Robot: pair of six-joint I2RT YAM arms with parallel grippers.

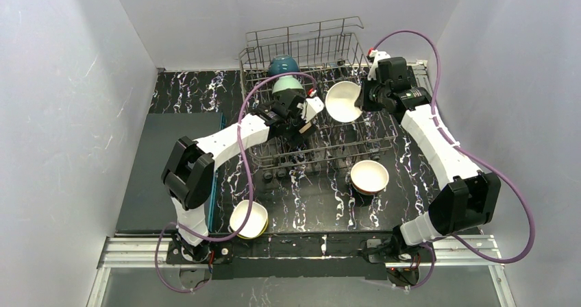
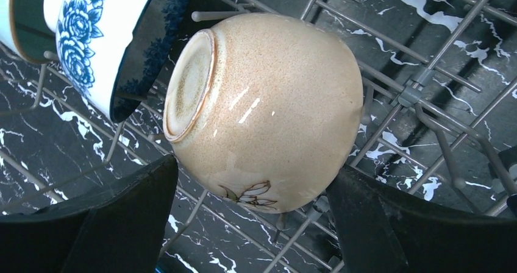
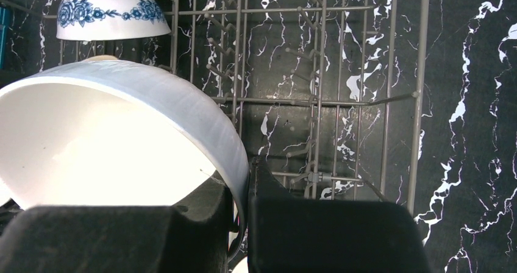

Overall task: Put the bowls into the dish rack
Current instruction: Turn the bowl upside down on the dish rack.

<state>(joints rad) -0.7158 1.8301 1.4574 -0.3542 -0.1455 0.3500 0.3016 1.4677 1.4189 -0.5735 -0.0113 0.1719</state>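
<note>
The right gripper [image 3: 242, 181] is pinched on the rim of a smooth round white bowl [image 3: 91, 145], tipped over the far right of the grey wire dish rack [image 1: 322, 43], and hides the bowl's lower edge. The left gripper [image 2: 251, 172] stands wide apart on both sides of a shiny speckled tan bowl [image 2: 268, 102] lying sideways in the rack; I cannot tell if it touches.

Right half of the dish rack [image 1: 373, 132] lies open; bowls [image 1: 283, 66] crowd its left.
</note>
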